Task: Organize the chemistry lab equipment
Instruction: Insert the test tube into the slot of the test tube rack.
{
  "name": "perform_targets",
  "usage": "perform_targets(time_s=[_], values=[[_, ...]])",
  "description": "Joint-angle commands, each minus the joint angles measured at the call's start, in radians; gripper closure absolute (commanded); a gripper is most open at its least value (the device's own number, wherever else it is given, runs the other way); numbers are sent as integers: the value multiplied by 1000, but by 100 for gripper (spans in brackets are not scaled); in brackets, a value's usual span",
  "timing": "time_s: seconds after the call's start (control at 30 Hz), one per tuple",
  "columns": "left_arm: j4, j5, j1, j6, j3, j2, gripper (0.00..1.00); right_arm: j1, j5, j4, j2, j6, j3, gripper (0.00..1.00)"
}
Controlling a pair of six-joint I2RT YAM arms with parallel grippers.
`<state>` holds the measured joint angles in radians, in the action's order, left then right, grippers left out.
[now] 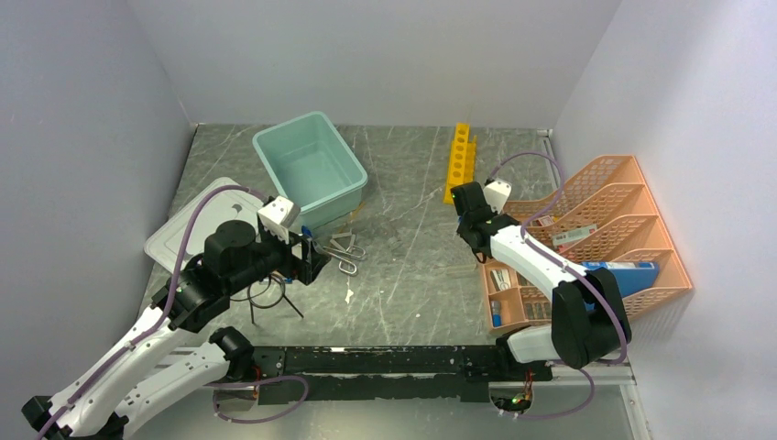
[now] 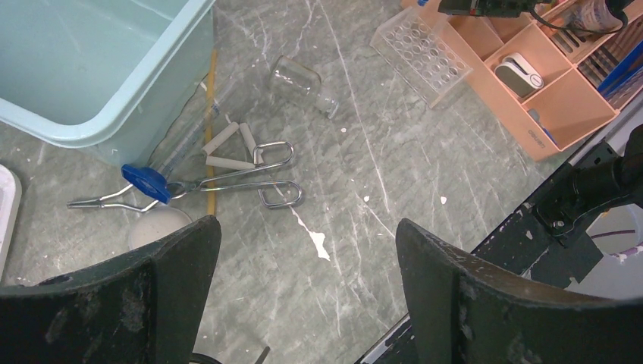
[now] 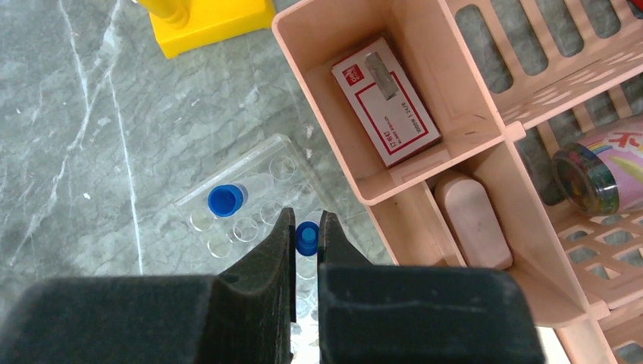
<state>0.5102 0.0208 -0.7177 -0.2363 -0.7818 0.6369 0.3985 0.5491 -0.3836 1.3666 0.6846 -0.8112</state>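
My right gripper [image 3: 307, 227] is shut on a small blue-capped clear tube [image 3: 307, 238] and holds it upright over a clear plastic tube rack [image 3: 254, 201]. One more blue-capped tube [image 3: 226, 200] stands in that rack. A corner of the yellow test-tube rack [image 3: 208, 21] lies just beyond; it sits at the back of the table [image 1: 460, 160]. My left gripper [image 2: 303, 246] hangs open above bare table. Ahead of it lie silver wire tongs [image 2: 235, 178], a long blue-capped tube [image 2: 145, 182], a wooden stick [image 2: 211, 114] and a small glass jar [image 2: 303, 80]. The black wire ring stand [image 1: 270, 295] sits under the left arm.
The pale teal tub [image 1: 309, 170] stands at the back left with its grey-white lid [image 1: 179, 236] beside it. The orange mesh organiser [image 1: 596, 229] lines the right wall, close to the clear rack. A small white dish [image 2: 158, 226] lies near my left finger.
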Motion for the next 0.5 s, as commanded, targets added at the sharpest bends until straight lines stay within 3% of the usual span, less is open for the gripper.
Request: perform_targets(time_s=[0.0, 0.1, 0.47], values=[[-8, -19, 3, -6, 5, -10, 11, -8, 10, 36, 2, 22, 17, 93], [-9, -19, 2, -6, 4, -11, 11, -6, -7, 51, -8, 23, 27, 83], [-9, -19, 1, -6, 4, -9, 11, -6, -36, 45, -53, 15, 32, 69]])
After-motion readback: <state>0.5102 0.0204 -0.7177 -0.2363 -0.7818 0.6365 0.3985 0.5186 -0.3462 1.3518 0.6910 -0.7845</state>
